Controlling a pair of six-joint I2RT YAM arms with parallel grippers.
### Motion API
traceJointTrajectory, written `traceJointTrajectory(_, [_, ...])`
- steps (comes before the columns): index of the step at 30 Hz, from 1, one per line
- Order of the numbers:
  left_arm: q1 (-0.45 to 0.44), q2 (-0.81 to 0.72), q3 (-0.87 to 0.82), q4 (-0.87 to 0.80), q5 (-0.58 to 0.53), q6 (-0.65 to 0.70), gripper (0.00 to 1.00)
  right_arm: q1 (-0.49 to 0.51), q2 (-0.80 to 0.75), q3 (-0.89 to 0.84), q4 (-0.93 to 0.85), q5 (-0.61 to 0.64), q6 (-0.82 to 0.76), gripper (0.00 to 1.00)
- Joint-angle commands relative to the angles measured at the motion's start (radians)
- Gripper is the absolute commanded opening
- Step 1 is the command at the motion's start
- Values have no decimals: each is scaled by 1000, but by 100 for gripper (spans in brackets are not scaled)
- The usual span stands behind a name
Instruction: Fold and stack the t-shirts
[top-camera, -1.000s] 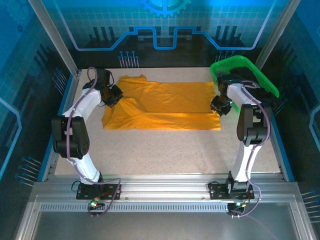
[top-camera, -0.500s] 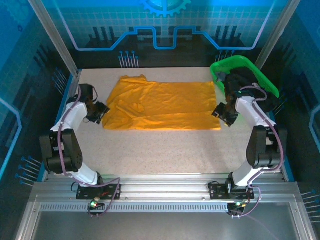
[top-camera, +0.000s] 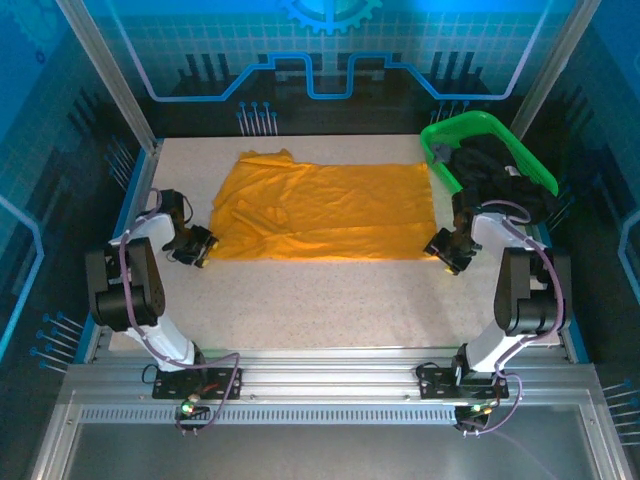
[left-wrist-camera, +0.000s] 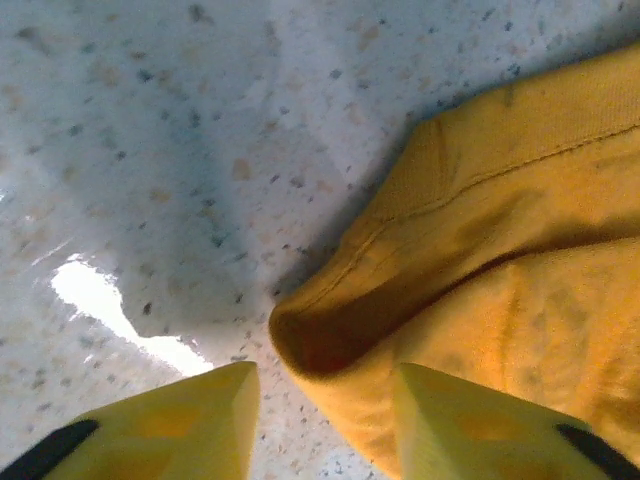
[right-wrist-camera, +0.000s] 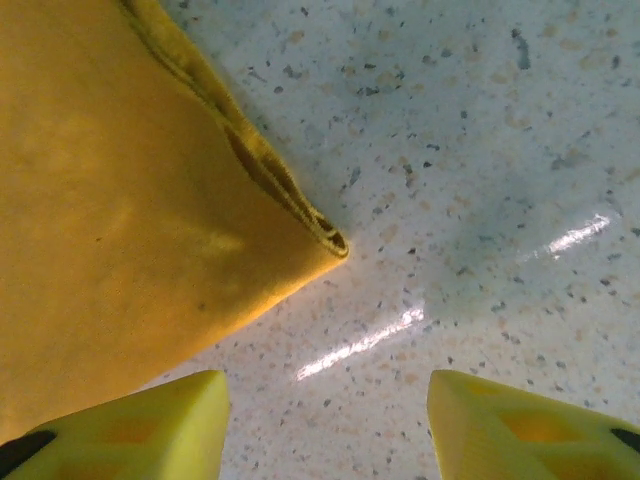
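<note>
Garment: a plain orange-yellow short-sleeved t-shirt (top-camera: 325, 210) of thin soft cloth lay as a wide band across the far half of the pale speckled tabletop (top-camera: 330, 300).
Left arm: the left gripper (top-camera: 197, 245) sat low at the shirt's near left corner. Its yellow fingers were parted, and the wrist view showed the doubled corner in the gap, not pinched.
Right arm: the right gripper (top-camera: 443, 250) sat low at the near right corner. It was released and empty, with the hemmed corner just ahead of its tips.
Bystander: a green plastic basket (top-camera: 490, 135) stood at the far right, holding something dark that could not be made out.
Done: the doubled edges suggested one lengthwise fold was in place.
Remaining: judged early. Cross folds were wanting, and no stack was begun.
</note>
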Motion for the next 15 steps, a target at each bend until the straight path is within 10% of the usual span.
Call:
traceJointTrajectory(1, [2, 40, 14, 49, 33, -15, 30, -16, 44, 23, 21, -9, -3, 53])
traceJointTrajectory(8, [2, 52, 27, 34, 11, -19, 0, -11, 112, 80, 41, 5, 6, 43])
traceJointTrajectory(15, [3, -20, 7, -20, -50, -7, 0, 4, 158, 126, 28, 34, -9, 31])
